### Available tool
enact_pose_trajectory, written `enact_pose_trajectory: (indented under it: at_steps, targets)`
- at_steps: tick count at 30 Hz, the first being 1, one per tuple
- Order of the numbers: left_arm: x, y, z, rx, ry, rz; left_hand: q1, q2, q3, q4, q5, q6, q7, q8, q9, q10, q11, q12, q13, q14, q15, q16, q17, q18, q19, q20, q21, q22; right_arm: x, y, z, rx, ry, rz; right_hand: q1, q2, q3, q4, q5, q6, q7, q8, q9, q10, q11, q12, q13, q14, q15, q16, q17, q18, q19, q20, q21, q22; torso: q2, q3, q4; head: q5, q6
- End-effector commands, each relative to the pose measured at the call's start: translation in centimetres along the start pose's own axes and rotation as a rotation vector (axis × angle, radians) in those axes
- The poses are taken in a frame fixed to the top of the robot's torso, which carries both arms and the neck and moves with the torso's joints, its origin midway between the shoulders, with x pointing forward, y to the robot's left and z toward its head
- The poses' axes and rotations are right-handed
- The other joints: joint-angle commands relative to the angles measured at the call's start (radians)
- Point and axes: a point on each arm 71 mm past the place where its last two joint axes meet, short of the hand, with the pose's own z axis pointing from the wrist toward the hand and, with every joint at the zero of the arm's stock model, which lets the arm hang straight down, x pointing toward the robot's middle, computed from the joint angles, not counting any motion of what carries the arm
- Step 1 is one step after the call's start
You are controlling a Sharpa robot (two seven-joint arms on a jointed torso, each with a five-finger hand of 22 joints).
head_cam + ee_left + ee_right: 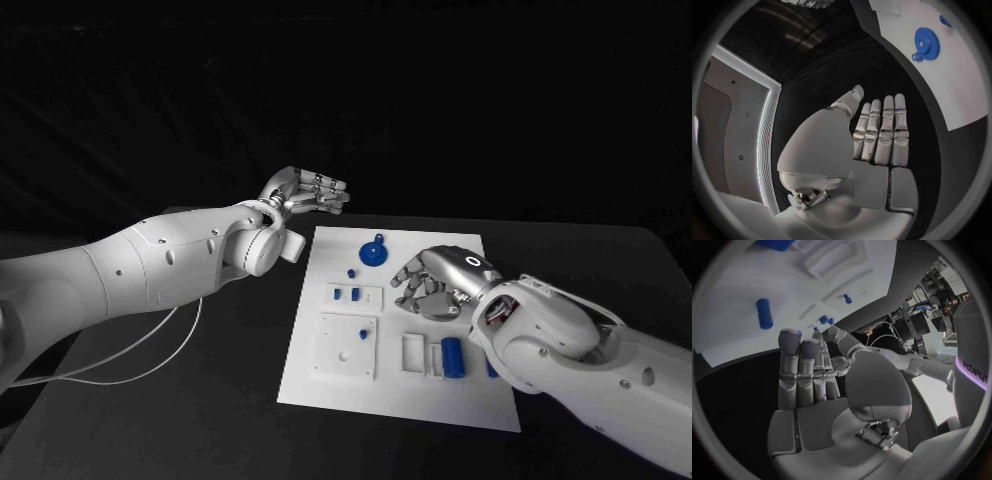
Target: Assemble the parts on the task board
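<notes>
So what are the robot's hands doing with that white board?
Nothing is being held right now. The silver right hand hovers over the white task board, fingers apart and empty. The silver left hand hangs beyond the board's far corner, also empty. A round blue gear and a blue cylinder lie on the board, waiting.

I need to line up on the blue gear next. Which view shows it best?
The left wrist view: the blue gear lies in clear sight on the white task board, its toothed rim visible. The head view shows the same gear smaller, near the board's far edge beside the right hand. I cannot pick it out in the right wrist view.
</notes>
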Motion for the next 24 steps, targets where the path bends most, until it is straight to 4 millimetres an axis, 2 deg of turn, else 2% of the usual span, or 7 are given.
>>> enact_pose_trajectory:
  at_steps: [1,6,8,11,14,17,24]
  targets:
    - [0.2,-0.1,0.0,0.013,0.025,-0.014,-0.004,0.011,0.003,-0.006,-0.004,-0.003,-0.004,-0.003,0.000,0.005,-0.003,-0.001,-0.001,0.012,0.001,-0.003,-0.001,-0.002,0.006,-0.005,0.007,0.004,-0.9,-1.2,-0.1,0.025,0.037,0.104,-0.007,-0.002,0.008,0.003,-0.007,-0.011,0.004,-0.007,-0.003,-0.024,0.011,-0.008,-0.007,0.000,-0.001,-0.003,-0.002,-0.002,0.045,-0.003,-0.011,-0.004,-0.001,-0.0010,-0.0029,-0.006,0.002]
    - [0.0,-0.1,-0.1,0.024,0.019,-0.013,-0.006,0.011,0.001,-0.008,-0.003,-0.004,-0.003,-0.003,0.000,0.005,-0.002,-0.001,-0.001,0.012,0.001,-0.004,-0.006,0.000,0.008,-0.006,0.013,0.017,-2.3,-3.4,-0.3,0.074,0.053,0.113,-0.022,-0.020,-0.019,0.014,-0.014,-0.053,0.006,-0.006,-0.004,-0.202,0.060,-0.007,-0.011,0.001,0.027,0.001,-0.003,0.027,0.045,0.018,-0.040,-0.024,-0.001,0.0018,-0.0027,-0.011,0.014]
    - [-0.1,-0.1,-0.1,0.028,0.016,-0.013,-0.007,0.010,0.000,-0.008,-0.003,-0.004,-0.003,-0.003,0.000,0.003,-0.002,-0.001,-0.001,0.007,0.001,-0.004,-0.006,0.000,0.006,-0.005,0.011,0.018,-2.6,-4.1,-0.4,0.090,0.058,0.102,0.004,-0.017,-0.082,0.024,-0.016,-0.072,0.001,-0.004,-0.003,-0.265,0.078,-0.006,-0.010,-0.002,0.042,0.006,-0.006,0.055,0.045,0.042,-0.050,-0.036,-0.001,0.0027,-0.0025,-0.011,0.013]
    - [-0.2,0.0,-0.1,0.030,0.014,-0.014,-0.009,0.009,-0.001,-0.008,-0.003,-0.005,-0.003,-0.003,0.000,0.000,-0.001,-0.001,-0.001,0.000,0.003,-0.004,-0.007,0.000,0.004,-0.003,0.009,0.018,-2.9,-4.8,-0.6,0.104,0.066,0.080,0.041,-0.017,-0.173,0.052,-0.023,-0.094,-0.010,-0.005,-0.004,-0.328,0.096,-0.003,-0.010,-0.007,0.058,0.015,-0.013,0.079,0.045,0.059,-0.063,-0.051,0.000,0.0013,-0.0019,-0.011,0.012]
    - [-0.2,0.0,-0.1,0.031,0.013,-0.016,-0.010,0.008,-0.003,-0.008,-0.004,-0.006,-0.003,-0.003,0.000,-0.001,-0.001,-0.001,0.000,-0.004,0.005,-0.004,-0.007,0.001,0.003,-0.001,0.007,0.018,-2.9,-5.4,-0.8,0.117,0.086,0.048,0.080,-0.021,-0.244,0.101,-0.031,-0.115,-0.019,-0.004,-0.004,-0.349,0.102,-0.005,-0.011,-0.013,0.063,0.026,-0.024,0.089,0.044,0.066,-0.064,-0.064,0.001,-0.0005,-0.0021,-0.012,0.011]
    - [-0.2,0.0,-0.1,0.032,0.013,-0.017,-0.012,0.007,-0.004,-0.007,-0.004,-0.008,-0.003,-0.003,0.000,-0.002,0.000,-0.001,-0.001,-0.006,0.005,-0.004,-0.007,0.001,0.003,0.000,0.006,0.017,-2.8,-5.7,-0.8,0.124,0.109,0.009,0.111,-0.026,-0.276,0.141,-0.039,-0.126,-0.021,-0.006,-0.005,-0.343,0.101,-0.007,-0.012,-0.019,0.064,0.038,-0.038,0.086,0.043,0.067,-0.058,-0.079,0.000,-0.0017,-0.0007,-0.012,0.012]
    - [-0.2,0.0,-0.1,0.033,0.012,-0.018,-0.013,0.006,-0.007,-0.005,-0.003,-0.009,-0.002,-0.003,0.000,-0.004,0.001,-0.001,0.000,-0.010,0.007,-0.004,-0.006,0.002,0.003,0.002,0.003,0.014,-2.3,-5.5,-0.5,0.117,0.146,-0.042,0.105,-0.016,-0.286,0.133,-0.048,-0.134,-0.023,-0.006,-0.005,-0.308,0.090,-0.005,-0.011,-0.019,0.055,0.040,-0.047,0.072,0.044,0.059,-0.055,-0.091,0.001,-0.0013,0.0006,-0.013,0.010]
